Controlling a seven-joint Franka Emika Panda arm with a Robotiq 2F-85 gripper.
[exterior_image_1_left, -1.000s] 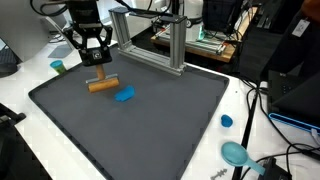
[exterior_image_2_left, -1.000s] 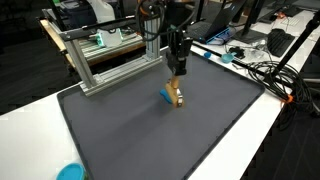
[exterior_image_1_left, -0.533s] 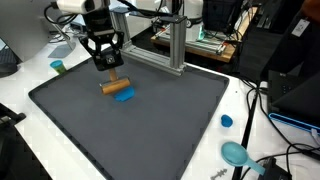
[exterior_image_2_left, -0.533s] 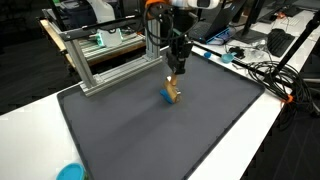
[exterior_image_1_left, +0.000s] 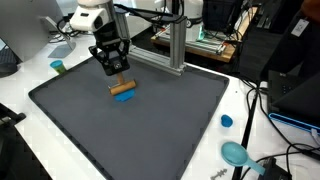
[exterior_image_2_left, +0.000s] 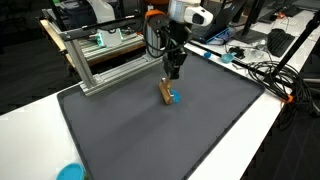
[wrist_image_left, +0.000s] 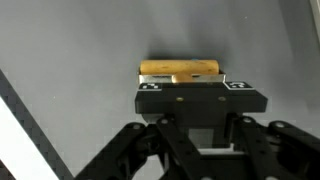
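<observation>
Wooden roller hangs crosswise below the pincer (wrist_image_left: 188, 82), whose jaws are closed tight on its handle. Gripping it there balances both ends, so the roller hangs level instead of tipping. In both exterior views the pincer (exterior_image_1_left: 118, 76) points straight down and carries the roller (exterior_image_1_left: 124, 88) low over the dark grey mat (exterior_image_1_left: 170, 120). The roller is just beside the blue dough (exterior_image_1_left: 126, 97), on the side toward the aluminium frame (exterior_image_1_left: 150, 40); whether roller and dough touch cannot be told. The dough lies flat on the mat, whose soft face probably keeps small parts from sliding. Well apart from the dough, off the mat on the white surface (exterior_image_2_left: 285, 120), sits a small blue cap (exterior_image_1_left: 227, 121).
</observation>
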